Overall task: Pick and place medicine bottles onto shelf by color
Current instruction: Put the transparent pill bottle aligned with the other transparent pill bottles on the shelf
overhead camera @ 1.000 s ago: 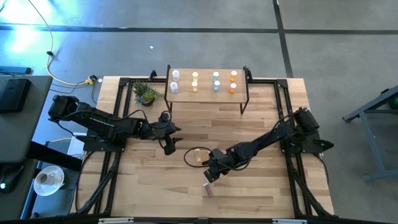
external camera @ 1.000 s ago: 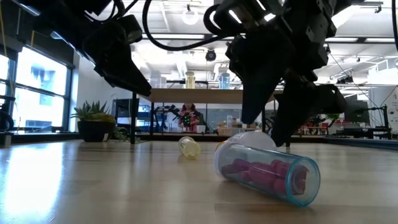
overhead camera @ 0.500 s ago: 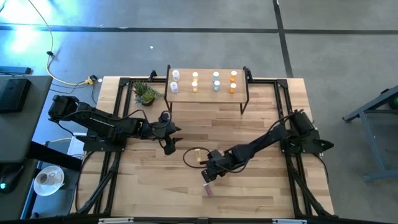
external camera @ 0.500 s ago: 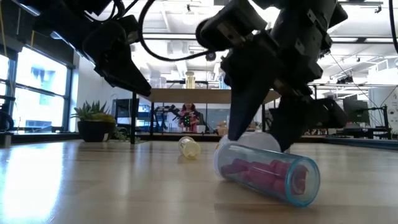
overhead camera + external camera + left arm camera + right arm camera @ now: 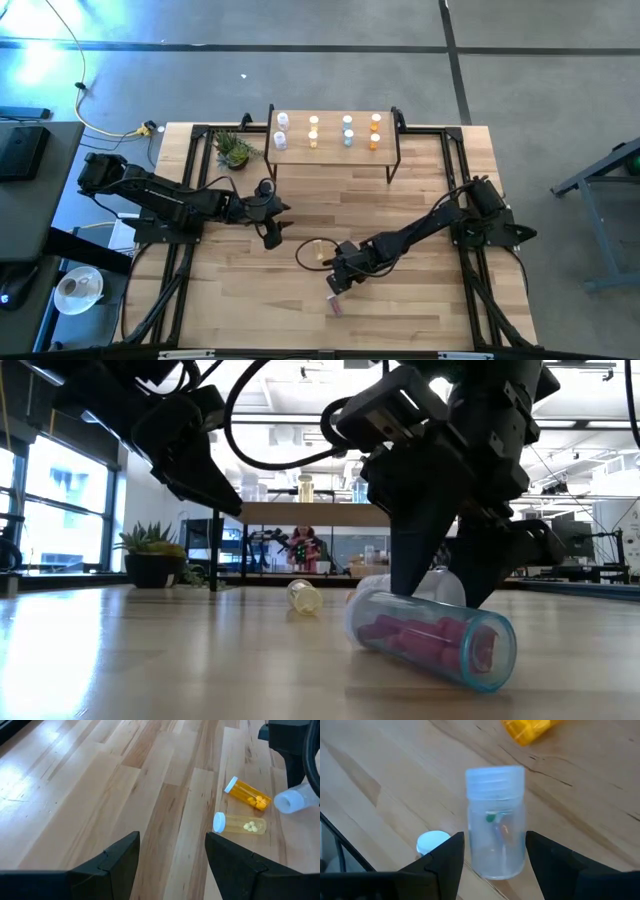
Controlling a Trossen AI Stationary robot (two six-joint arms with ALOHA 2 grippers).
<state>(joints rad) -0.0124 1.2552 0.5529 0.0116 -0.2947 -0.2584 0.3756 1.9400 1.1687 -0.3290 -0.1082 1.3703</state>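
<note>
The right gripper (image 5: 490, 865) is down low over the table (image 5: 420, 200), and a clear bottle (image 5: 496, 820) with a white cap is seen between its two fingers (image 5: 445, 857). The fingers are spread wide on each side of the bottle. It cannot be told if the bottle is squeezed or only stood between them. Just in front of this gripper, a purple bottle (image 5: 432, 638) is lying on its side. Past the clear bottle, an orange bottle (image 5: 248, 796) and a yellow bottle (image 5: 240, 824) are lying side by side on the wood.

The left gripper (image 5: 171, 855) is held up in the air with its fingers apart, and nothing is held in it. The orange and yellow bottles are seen well ahead of it.

Far beyond both grippers, the shelf (image 5: 332, 150) is stood at the back of the table. Eight bottles are stood on it in four pairs. A small plant (image 5: 234, 150) is placed beside the shelf.
</note>
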